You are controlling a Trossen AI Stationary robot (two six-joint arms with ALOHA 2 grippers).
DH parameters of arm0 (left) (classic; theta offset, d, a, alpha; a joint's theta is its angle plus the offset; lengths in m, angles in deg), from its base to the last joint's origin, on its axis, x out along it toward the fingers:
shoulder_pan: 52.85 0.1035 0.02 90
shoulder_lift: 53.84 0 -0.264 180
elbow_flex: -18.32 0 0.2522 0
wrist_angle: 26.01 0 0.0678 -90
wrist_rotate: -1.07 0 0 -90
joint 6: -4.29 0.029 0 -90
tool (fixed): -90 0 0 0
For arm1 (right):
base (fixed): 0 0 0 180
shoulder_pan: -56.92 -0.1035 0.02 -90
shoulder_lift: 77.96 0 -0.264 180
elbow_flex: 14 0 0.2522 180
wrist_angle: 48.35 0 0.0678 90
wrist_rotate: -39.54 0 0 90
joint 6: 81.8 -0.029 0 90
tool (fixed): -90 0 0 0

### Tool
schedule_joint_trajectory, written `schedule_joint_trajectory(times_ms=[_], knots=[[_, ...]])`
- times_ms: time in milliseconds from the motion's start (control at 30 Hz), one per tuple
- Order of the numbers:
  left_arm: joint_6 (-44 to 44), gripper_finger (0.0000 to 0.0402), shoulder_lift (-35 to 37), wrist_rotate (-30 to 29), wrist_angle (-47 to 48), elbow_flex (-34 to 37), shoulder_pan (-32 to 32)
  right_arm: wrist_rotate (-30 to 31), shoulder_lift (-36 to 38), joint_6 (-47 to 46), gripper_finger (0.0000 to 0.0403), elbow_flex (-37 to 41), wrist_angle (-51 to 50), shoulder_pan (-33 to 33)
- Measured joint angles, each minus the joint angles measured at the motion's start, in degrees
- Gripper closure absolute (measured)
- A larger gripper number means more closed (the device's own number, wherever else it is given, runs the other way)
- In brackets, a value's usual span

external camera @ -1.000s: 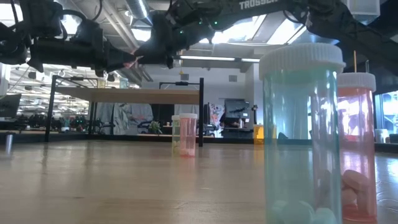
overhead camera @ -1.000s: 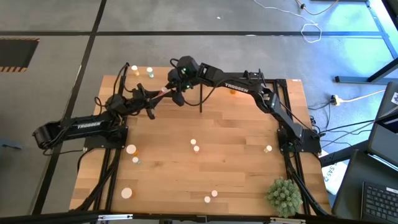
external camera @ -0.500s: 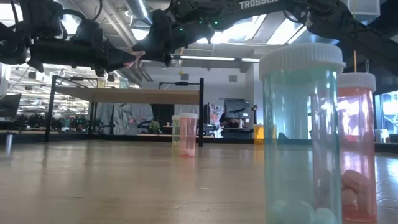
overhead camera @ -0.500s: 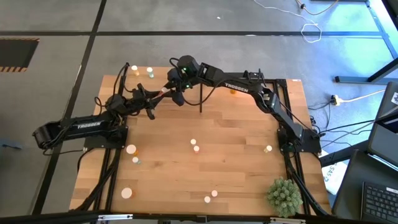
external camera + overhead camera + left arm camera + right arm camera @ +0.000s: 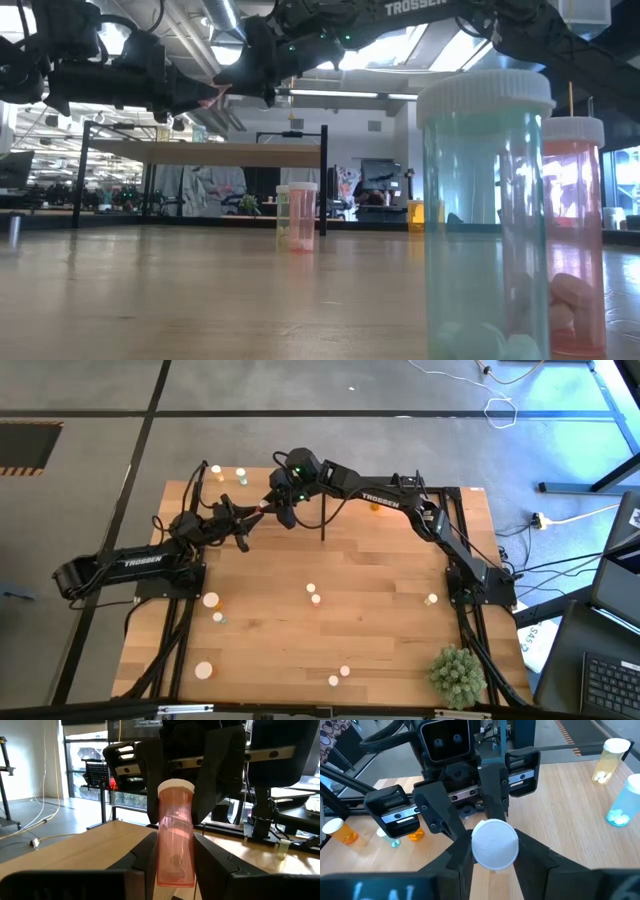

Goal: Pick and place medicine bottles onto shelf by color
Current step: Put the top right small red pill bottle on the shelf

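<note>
Reddish medicine bottle [image 5: 175, 835] hangs mid-handover above the counter's [image 5: 380, 610] eleven o'clock edge, left gripper [image 5: 262, 507] fingers clamped on its body, right gripper [image 5: 276, 500] fingers around its cap; an early release could drop it.

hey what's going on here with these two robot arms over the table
The two arms are meeting in mid-air above the back of the table, passing a reddish medicine bottle between them. The left gripper holds the bottle's body, and the right gripper has its fingers on either side of the white cap. Other bottles wait on the tabletop; the shelf is raised at the back.
</note>
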Motion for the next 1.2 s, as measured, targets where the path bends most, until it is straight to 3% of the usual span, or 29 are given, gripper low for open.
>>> schedule_joint_trajectory(times_ms=[567, 967, 1200], knots=[[-1.68, 0.03, 0.0, 0.02, 0.07, 0.0, 0.0, 0.0, 0.0, -0.04, 0.028, 0.0, 0.04, -0.01], [-4.22, 0.0255, -0.02, -0.83, 0.28, 0.0, 0.0, 0.0, 0.04, -0.02, 0.0279, 0.0, 0.2, -0.01], [0.31, 0.0251, 0.35, -1.05, 0.24, 0.0, 0.13, 0.02, 0.13, -0.19, 0.0279, 0.0, -0.19, 0.23]])
